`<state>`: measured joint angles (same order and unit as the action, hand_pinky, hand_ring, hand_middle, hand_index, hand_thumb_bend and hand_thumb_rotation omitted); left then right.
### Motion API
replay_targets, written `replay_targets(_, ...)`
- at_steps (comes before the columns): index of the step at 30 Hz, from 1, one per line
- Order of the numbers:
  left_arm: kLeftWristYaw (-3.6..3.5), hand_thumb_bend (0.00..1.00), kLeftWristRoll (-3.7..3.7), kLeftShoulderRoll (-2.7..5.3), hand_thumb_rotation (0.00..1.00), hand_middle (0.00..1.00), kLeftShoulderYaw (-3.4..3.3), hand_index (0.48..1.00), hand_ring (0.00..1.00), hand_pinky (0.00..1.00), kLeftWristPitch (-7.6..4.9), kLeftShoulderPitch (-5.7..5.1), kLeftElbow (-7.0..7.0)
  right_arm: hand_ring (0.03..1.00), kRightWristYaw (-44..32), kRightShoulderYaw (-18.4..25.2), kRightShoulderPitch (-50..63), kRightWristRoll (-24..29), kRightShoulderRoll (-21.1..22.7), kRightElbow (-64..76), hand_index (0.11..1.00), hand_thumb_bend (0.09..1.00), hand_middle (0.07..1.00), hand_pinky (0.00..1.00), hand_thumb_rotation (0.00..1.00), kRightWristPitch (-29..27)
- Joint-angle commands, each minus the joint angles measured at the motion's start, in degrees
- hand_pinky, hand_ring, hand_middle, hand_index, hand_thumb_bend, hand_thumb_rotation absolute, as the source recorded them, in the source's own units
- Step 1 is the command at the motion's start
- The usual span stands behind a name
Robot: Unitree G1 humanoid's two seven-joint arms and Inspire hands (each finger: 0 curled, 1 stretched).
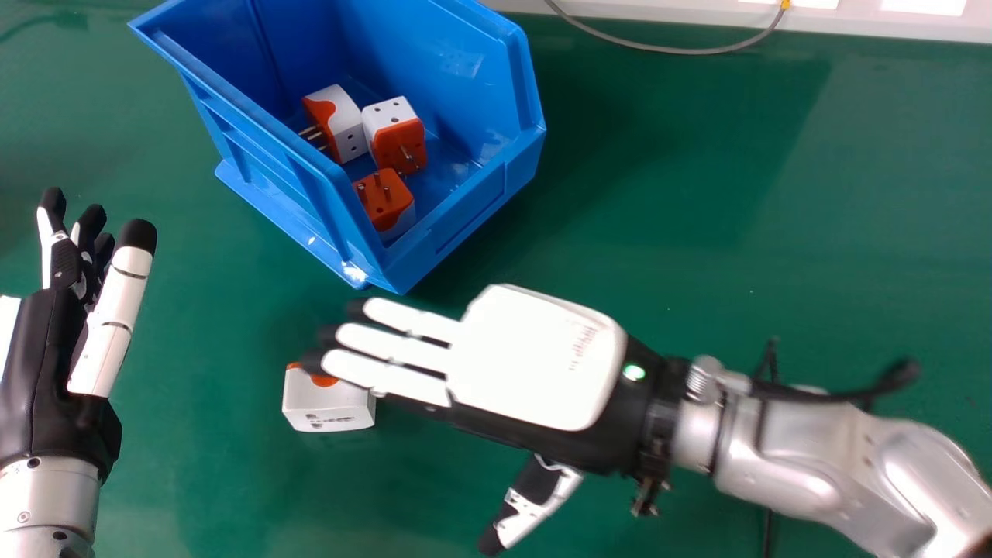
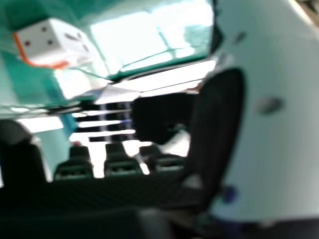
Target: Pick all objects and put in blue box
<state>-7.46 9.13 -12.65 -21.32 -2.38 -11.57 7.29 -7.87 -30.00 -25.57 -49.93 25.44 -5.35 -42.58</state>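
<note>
In the head view my right hand (image 1: 535, 356) is open, its straight fingers over the far edge of a white and orange adapter (image 1: 329, 403) on the table, the thumb held apart. In the right hand view my right hand (image 2: 114, 167) shows with its fingertips, and the adapter (image 2: 52, 42) lies beyond them. My left hand (image 1: 46, 364) stands open at the left, holding nothing. The blue box (image 1: 442, 240) contains an adapter with prongs to the side (image 1: 341, 120), a second adapter (image 1: 395, 124) and a third (image 1: 385, 198).
The green table (image 1: 682, 217) surrounds the box and adapter. A grey cable (image 1: 666, 48) curves along the far edge by a white surface (image 1: 852, 22). A dark cable runs near the right forearm.
</note>
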Motion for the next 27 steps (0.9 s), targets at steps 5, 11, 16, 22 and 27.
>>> replay_targets(5, -0.3, 0.59, 0.41, -0.95, 0.75, 1.0, -0.48, 1.0, 1.0, 1.0, -0.15, 0.36, 0.3, 1.0, -4.6, -3.3, -12.3, 3.0, -3.6, -7.1, 0.984, 0.763, 1.0, 0.95, 0.29, -4.6)
replay_targets(11, -0.5, 0.59, 0.48, -1.21, 0.74, 1.0, -0.61, 1.0, 1.0, 1.0, 0.26, 0.74, -0.07, 1.0, -5.7, -6.7, -21.5, 0.0, -8.4, -13.5, 0.991, 0.491, 1.0, 0.94, 0.12, -5.9)
replay_targets(16, -0.54, 0.58, 0.37, -1.38, 0.74, 1.0, -0.72, 1.0, 1.0, 1.0, 0.92, 0.9, 0.03, 1.0, -3.2, -8.8, -26.5, -3.7, -11.9, -18.1, 0.988, 0.361, 1.0, 0.91, 0.05, -5.5)
replay_targets(22, -0.31, 0.58, 0.28, -1.17, 0.74, 1.0, -0.7, 1.0, 1.0, 1.0, 1.3, 0.89, 0.48, 0.988, 0.0, -11.4, -31.9, -8.9, -14.6, -23.4, 0.972, 0.372, 0.989, 0.87, 0.02, -3.9)
replay_targets(27, -0.26, 0.58, 0.19, -1.09, 0.74, 1.0, -0.64, 1.0, 1.0, 1.0, 1.18, 0.85, 0.42, 0.982, 2.2, -12.8, -35.0, -11.7, -16.2, -26.5, 0.959, 0.439, 0.98, 0.86, 0.01, -1.6)
